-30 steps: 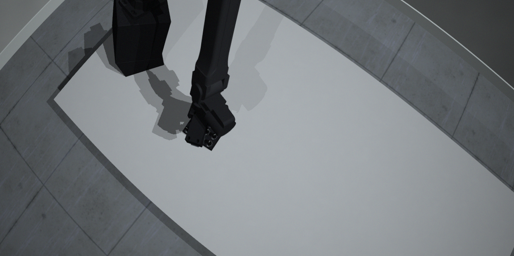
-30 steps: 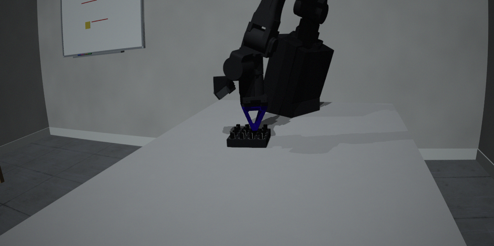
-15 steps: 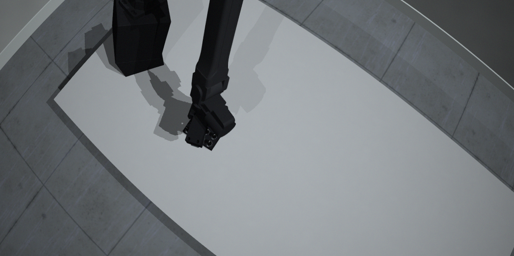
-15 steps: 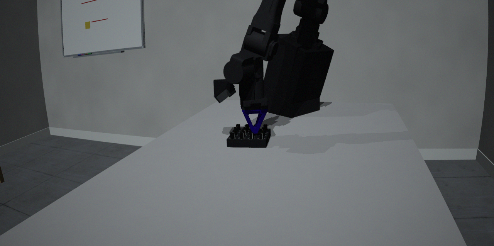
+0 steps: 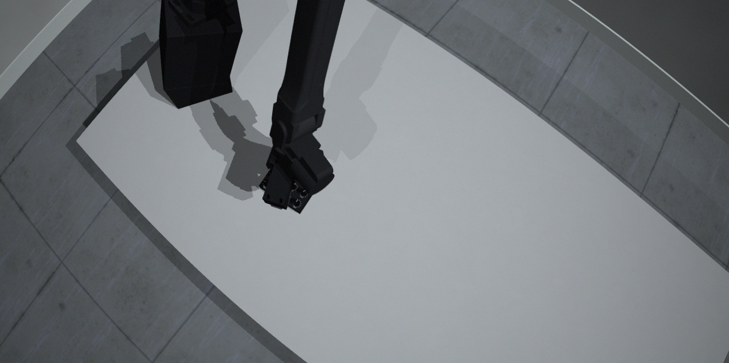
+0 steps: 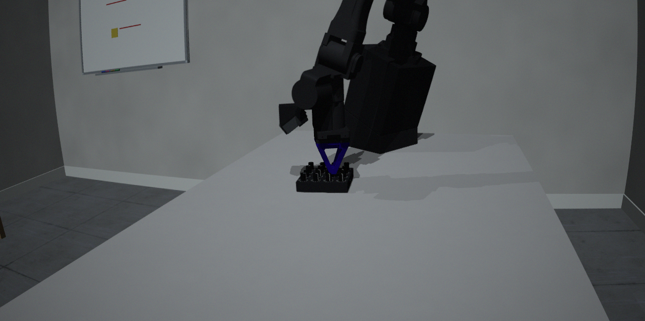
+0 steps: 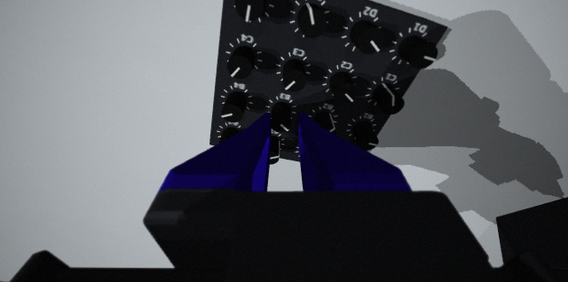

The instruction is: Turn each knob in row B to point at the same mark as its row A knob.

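Observation:
The knob box [image 5: 300,209] [image 6: 322,187] [image 7: 275,38] stands on the table, with row D at the top of the wrist view. My gripper [image 6: 332,172] [image 7: 285,121] points down, its blue fingers slightly apart at knob B3 [image 7: 280,111]. The knob shows in the gap and does not look clamped; tip depth is unclear. B3's line points lower right in the wrist view, B4 [image 7: 233,106] left, B2 [image 7: 324,121] and B1 [image 7: 365,135] right. Knob A3 [image 7: 273,153] shows between the fingers; its line lies near level. The fingers hide much of A4, A1 and A2.
Knobs C3 [image 7: 294,74], C2 [image 7: 342,84] and C4 [image 7: 240,62] stand close beside row B. Row D lies beyond them. The black arm base [image 5: 199,62] [image 6: 387,102] stands behind the box. The arm covers much of the box in the top view.

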You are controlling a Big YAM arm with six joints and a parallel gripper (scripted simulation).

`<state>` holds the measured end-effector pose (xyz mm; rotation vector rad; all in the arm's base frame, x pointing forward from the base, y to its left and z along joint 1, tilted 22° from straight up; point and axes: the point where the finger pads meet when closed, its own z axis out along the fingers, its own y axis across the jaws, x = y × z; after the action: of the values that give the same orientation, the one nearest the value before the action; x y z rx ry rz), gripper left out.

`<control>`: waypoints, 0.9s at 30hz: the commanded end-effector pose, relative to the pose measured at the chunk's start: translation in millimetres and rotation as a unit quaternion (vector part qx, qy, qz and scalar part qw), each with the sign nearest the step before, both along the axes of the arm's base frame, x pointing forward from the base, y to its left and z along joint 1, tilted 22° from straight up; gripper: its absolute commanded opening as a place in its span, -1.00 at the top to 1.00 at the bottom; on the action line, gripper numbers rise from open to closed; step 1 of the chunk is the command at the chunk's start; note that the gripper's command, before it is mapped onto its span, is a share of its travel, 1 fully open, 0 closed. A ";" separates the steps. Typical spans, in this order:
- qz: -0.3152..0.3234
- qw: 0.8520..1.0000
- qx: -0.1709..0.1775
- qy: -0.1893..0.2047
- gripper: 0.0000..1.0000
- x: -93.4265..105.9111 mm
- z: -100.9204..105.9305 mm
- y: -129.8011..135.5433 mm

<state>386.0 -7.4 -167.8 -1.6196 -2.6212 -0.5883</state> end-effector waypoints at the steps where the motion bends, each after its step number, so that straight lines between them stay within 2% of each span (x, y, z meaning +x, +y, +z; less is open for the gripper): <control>1: 0.000 1.000 -0.004 -0.009 0.65 10.2 -0.8 1.6; 22: 0.000 1.000 -0.004 -0.009 0.65 10.2 -0.8 1.6; 23: 0.000 1.000 -0.004 -0.009 0.86 10.2 -0.8 1.6; 27: -0.001 1.000 -0.003 -0.006 0.86 7.9 -1.1 1.1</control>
<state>386.9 -7.4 -167.7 -1.6195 -2.6235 -0.5892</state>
